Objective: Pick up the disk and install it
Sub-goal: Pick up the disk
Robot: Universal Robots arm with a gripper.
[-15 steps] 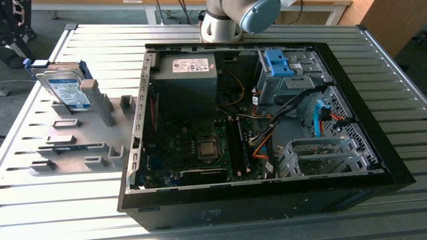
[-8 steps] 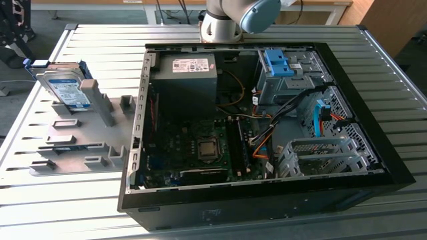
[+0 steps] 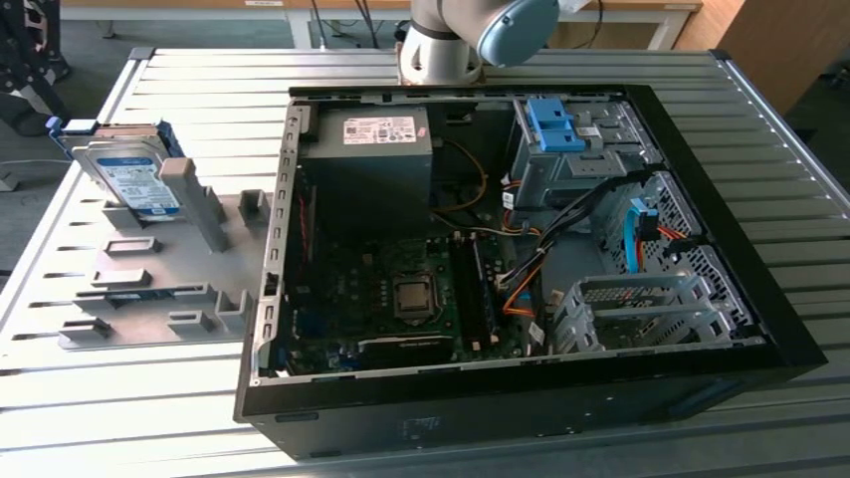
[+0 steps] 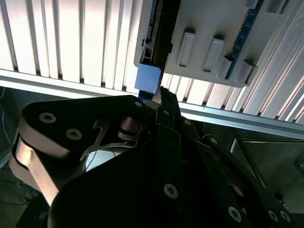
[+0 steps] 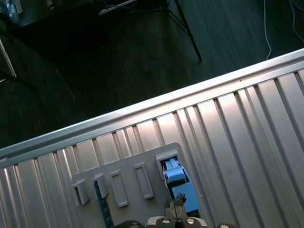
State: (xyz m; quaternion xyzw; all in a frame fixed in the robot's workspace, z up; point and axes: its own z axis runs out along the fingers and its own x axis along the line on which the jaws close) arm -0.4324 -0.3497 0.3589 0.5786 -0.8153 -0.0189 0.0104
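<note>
Disk (image 3: pixel 133 182): flat silver rectangle, blue-edged

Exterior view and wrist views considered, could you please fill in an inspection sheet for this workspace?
Surface: ribbed metal table, holding a grey fixture plate and an open computer case.
Job's things: the disk stands tilted in the fixture plate, not yet installed.
Clutter: blue bracket inside the case.
Grippers: gripper seen by the plate's edge in the second wrist view.
Cables: orange and mixed wires inside the case.
Surroundings: dark floor beyond the table.
</note>
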